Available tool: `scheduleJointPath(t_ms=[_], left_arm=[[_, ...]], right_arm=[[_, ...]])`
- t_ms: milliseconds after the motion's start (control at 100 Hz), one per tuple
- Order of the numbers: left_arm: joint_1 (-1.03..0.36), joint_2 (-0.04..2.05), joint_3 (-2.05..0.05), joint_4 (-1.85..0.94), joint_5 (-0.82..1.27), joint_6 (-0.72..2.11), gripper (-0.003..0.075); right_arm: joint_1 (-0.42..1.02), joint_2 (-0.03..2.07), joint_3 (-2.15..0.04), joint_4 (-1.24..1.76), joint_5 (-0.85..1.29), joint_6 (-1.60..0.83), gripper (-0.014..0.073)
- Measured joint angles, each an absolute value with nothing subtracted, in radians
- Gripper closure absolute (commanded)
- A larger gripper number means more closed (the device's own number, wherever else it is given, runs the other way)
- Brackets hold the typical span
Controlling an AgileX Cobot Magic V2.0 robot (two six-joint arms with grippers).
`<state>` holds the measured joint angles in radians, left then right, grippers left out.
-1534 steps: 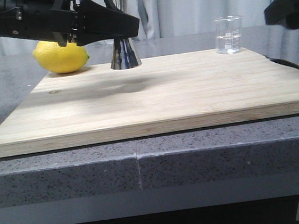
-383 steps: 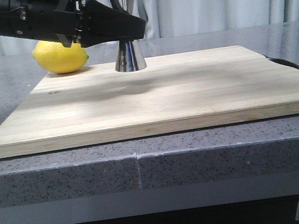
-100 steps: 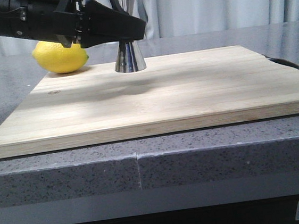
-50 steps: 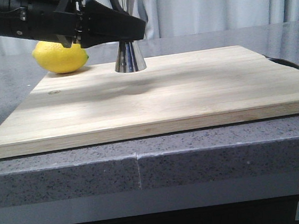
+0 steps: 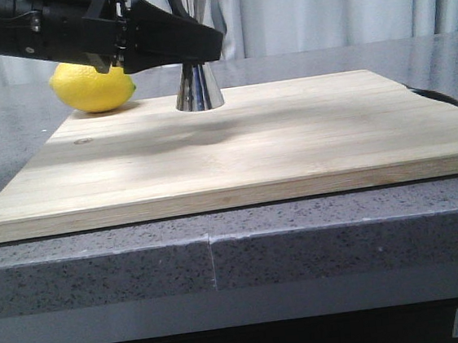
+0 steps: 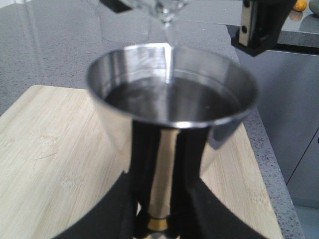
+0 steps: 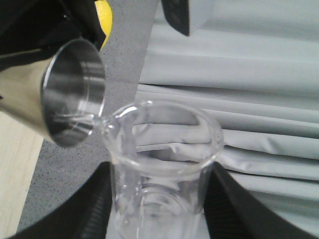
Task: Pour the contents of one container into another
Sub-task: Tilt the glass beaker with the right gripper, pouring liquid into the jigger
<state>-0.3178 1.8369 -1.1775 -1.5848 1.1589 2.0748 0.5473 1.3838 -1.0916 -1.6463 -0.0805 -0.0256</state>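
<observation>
Pouring is under way: beaker [image 7: 159, 169], gripped by right hand [image 7: 157, 209], is tipped over jigger [image 6: 172, 107], clamped by left hand [image 6: 159, 219]; apparently nearly emptied, righting is called for next.

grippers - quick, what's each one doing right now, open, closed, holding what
Left gripper: closed on the jigger, which is held above the cutting board.
Right gripper: closed on the beaker, tipped with its lip at the jigger's rim.

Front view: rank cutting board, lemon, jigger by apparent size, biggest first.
1. Cutting board, by far the largest.
2. Lemon and jigger: unsure. The left tool hides the jigger's upper cone and part of the lemon; the visible lemon looks wider.
</observation>
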Motion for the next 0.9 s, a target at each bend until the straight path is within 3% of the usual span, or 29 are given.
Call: scheduleJointPath(t_ms=[900], left_arm=[[-0.318, 1.837, -1.177, -1.585, 1.159, 2.075, 0.0739]], right_arm=[[0.547, 1.384, -1.092, -1.670, -0.080, -0.026, 0.0556]])
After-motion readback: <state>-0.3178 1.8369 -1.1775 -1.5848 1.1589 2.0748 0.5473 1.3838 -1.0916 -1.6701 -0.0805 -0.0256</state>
